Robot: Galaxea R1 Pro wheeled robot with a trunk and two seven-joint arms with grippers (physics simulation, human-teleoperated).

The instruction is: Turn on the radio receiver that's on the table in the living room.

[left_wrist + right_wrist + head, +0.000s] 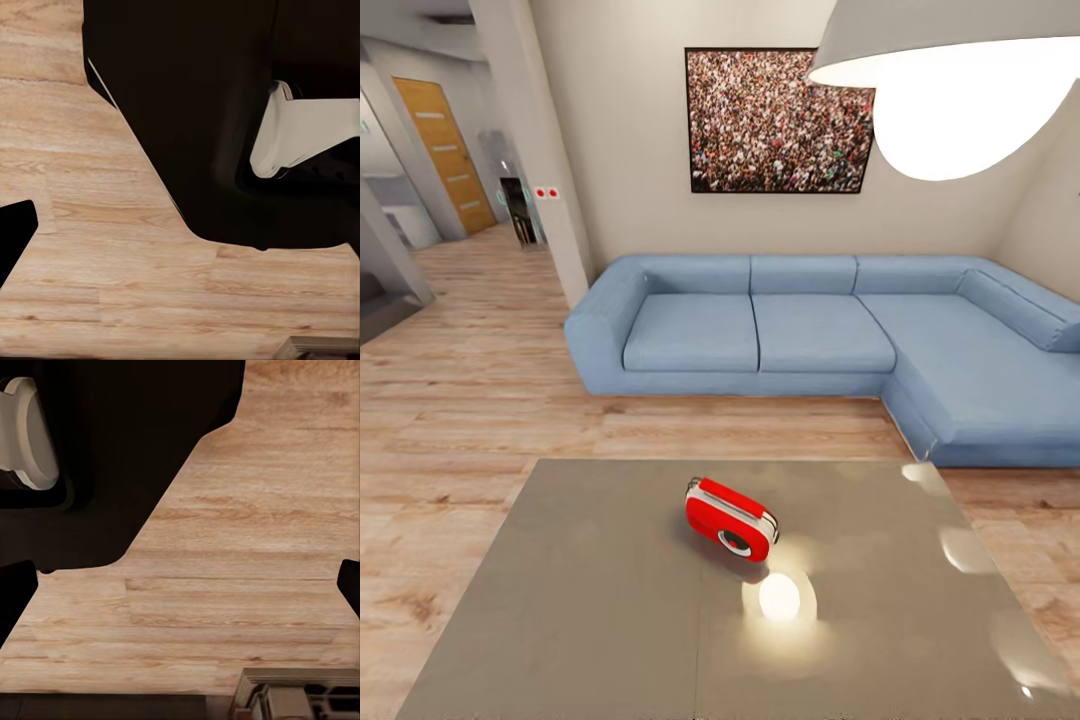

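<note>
On the glossy grey-brown table (610, 600), a little past its middle and toward the sofa, lies the red radio (729, 518), turned at an angle with its round dark dial facing up and toward the robot and its silver trim along the upper edge. A bright reflection of the ceiling lamp (950, 90) sits on the tabletop just beside the radio, on the robot's side. Behind the table stretches the light wood floor (470, 380), then the blue L-shaped sofa (760, 330) under the wide crowd picture (780, 120); a hallway with a wooden door (448, 155) opens at the far left. As a judgement, the approach is done: the robot is in the living room and stands at the near edge of the table with the radio straight ahead. Everything else is left, namely bringing an arm up and over the tabletop and pressing or touching the radio to switch it on; nothing shows that it is on yet. Neither pincer is near the radio: both wrist views look down at plank floor and dark robot body, so the arms seem to hang low beside the base, below table height and well apart from the radio. Dark shapes at the edges of those views may be fingertips, but whether either pincer is wide or narrow cannot be told.
</note>
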